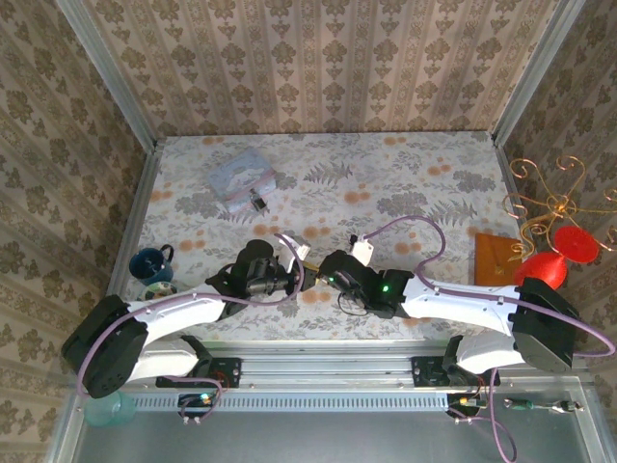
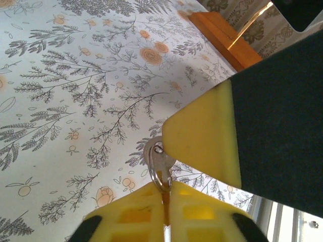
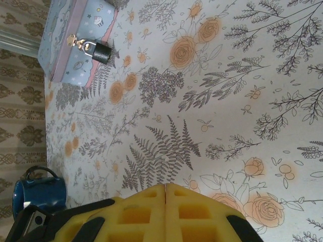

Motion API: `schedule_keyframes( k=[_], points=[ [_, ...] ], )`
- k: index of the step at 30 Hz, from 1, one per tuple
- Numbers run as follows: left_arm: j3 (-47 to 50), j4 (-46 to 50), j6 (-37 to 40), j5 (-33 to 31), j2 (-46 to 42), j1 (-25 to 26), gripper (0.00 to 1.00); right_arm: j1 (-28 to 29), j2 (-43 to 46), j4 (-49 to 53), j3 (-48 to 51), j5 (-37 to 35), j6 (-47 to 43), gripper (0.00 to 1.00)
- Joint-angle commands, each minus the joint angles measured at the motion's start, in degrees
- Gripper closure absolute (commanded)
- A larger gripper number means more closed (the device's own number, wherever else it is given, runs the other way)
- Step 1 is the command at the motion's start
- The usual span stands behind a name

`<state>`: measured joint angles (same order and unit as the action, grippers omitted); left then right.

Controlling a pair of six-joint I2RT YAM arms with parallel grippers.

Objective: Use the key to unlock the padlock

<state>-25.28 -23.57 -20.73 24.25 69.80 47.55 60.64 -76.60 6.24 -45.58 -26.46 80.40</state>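
Yellow finger pads (image 2: 141,212) of the left gripper (image 2: 166,199) are pressed together at the bottom of the left wrist view, and they hold the small thin metal key (image 2: 160,169) between them. Its head, with a silvery ring through it, stands out above the tips. Just beside the ring is a big yellow pad on a dark body, which belongs to the right gripper (image 1: 328,270); I cannot tell if it touches the ring.

From above, the two grippers meet tip to tip in the near middle of the flower-printed table (image 1: 434,193), the left gripper (image 1: 295,258) coming from the left. In the right wrist view the right gripper (image 3: 165,194) has its two yellow pads tight together, and no thing shows between them.

The tiny dark padlock with a silvery shackle (image 3: 102,51) hangs on the clasp of the pale blue printed tin box (image 3: 75,30). This box (image 1: 241,177) lies on the far left part of the table, well apart from both grippers, and the padlock (image 1: 258,204) is on its near side.

A dark blue enamel mug (image 1: 151,262) stands at the left edge, near the left arm. At the right edge are an orange wooden block (image 1: 494,258), a red plastic stand (image 1: 557,258) and a golden wire ornament (image 1: 551,198).
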Motion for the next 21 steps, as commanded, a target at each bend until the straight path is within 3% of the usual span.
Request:
schedule_keyframes(
  k=[1, 8, 13, 16, 21],
  points=[
    [-1.92, -1.15, 0.87, 0.85, 0.03, 0.25, 1.00, 0.34, 0.02, 1.65, -1.36, -2.90, 2.21, 1.00],
    [-1.62, 0.13, 1.65, -0.39, -2.01, -0.44, 1.00, 0.20, 1.57, 3.04, -0.60, -4.56, -0.67, 0.99],
    [-1.88, 3.68, 4.67, -1.06, -4.98, -0.72, 1.00, -2.11, 5.34, -3.02, 3.68, -0.55, -8.96, 0.71],
    [-1.97, 5.30, 6.28, 0.14, -6.96, -0.97, 1.00, -4.22, 8.93, -11.59, 8.38, 5.19, -16.17, 0.60],
    [-1.95, 5.79, 7.85, 3.06, -9.02, -1.23, 1.00, -6.37, 14.52, -17.13, 12.60, 12.51, -25.29, 0.59]
  ],
)
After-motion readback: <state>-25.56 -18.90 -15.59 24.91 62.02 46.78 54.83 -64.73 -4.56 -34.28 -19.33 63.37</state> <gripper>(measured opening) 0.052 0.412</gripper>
